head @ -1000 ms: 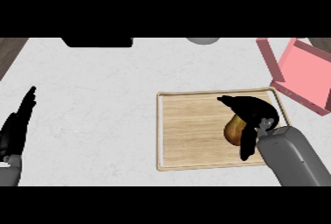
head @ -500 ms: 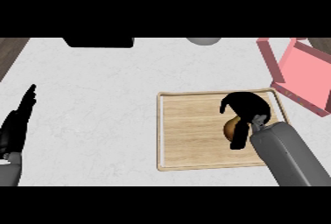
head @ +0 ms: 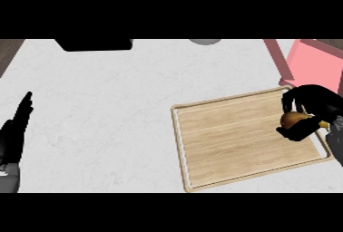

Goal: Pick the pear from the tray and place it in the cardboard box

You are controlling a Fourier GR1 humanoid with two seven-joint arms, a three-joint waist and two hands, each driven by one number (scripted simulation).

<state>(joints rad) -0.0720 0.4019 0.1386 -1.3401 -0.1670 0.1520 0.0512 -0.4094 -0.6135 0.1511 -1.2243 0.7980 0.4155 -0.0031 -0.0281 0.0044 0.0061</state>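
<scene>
A brown pear point(head: 292, 119) is held in my right hand point(head: 313, 108), whose black fingers and thumb curl round it and hide most of it. Hand and pear hang over the right end of the wooden tray point(head: 227, 140), close to its right rim. The pink cardboard box point(head: 315, 63) stands open at the upper right, just beyond the tray's far corner. My left hand point(head: 15, 136) rests open at the left edge, fingers pointing up.
A black object point(head: 94, 44) lies at the counter's back edge, upper left. A grey round thing point(head: 204, 41) shows at the top middle. The white counter point(head: 100, 104) spreads between my left hand and the tray.
My right hand closed round the pear on the tray, then carried it rightward toward the tray's right rim. The left hand has not moved.
</scene>
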